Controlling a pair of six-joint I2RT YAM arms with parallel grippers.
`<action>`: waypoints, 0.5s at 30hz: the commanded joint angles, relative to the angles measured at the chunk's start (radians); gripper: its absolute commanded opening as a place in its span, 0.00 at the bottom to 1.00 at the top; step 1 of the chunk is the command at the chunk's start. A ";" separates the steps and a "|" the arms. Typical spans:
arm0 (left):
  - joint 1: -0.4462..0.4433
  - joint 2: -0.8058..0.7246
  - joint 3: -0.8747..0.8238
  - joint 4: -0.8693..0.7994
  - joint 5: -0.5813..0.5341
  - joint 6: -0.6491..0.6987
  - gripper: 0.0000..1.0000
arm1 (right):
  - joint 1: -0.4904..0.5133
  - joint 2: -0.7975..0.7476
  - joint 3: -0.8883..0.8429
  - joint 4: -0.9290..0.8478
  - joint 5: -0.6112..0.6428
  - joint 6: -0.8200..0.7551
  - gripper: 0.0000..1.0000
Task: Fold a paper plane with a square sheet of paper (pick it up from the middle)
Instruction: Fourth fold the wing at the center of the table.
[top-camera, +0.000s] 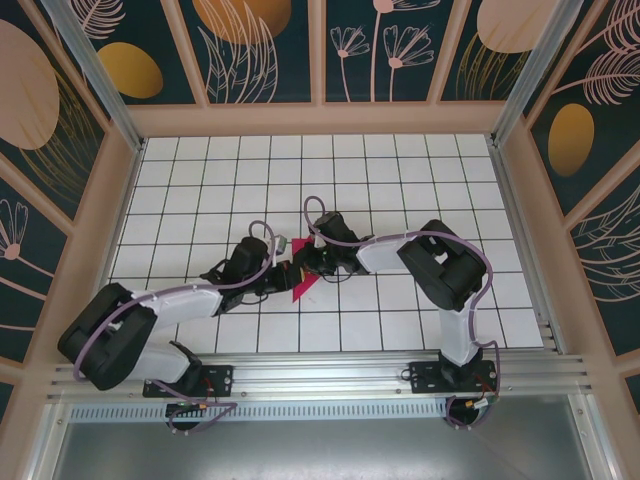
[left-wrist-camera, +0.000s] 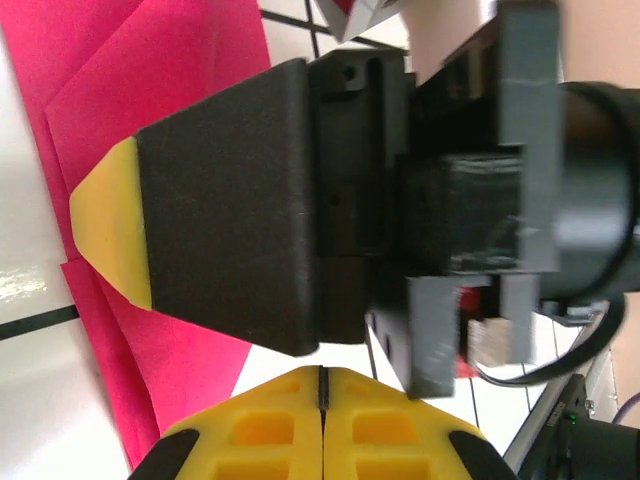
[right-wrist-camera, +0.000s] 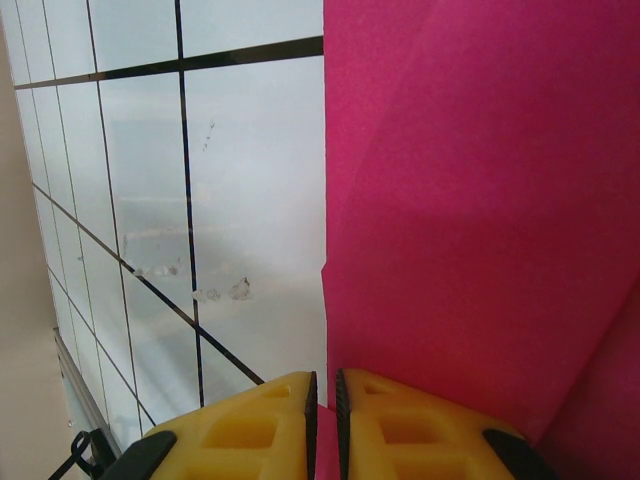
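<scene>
Left gripper (left-wrist-camera: 322, 385): moulded yellow fingers pressed together, nothing seen between them, bottom of frame.
Right gripper (right-wrist-camera: 325, 392): yellow fingers slightly parted around the paper's edge, bottom of frame.
Paper (right-wrist-camera: 480, 200): thin matte magenta, creased into angular overlapping flaps; centre of top view, between both grippers.
Table (right-wrist-camera: 250, 200): glossy white tiles with a black grid, beyond.
</scene>
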 joint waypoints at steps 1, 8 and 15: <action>-0.002 0.048 0.008 0.085 0.010 -0.014 0.08 | 0.002 0.055 -0.003 -0.048 0.071 0.001 0.18; -0.002 0.089 -0.011 0.065 -0.006 0.012 0.08 | 0.001 0.056 0.010 -0.048 0.067 0.003 0.18; -0.002 0.125 -0.045 0.055 -0.044 0.035 0.06 | 0.001 0.055 0.012 -0.053 0.070 0.001 0.19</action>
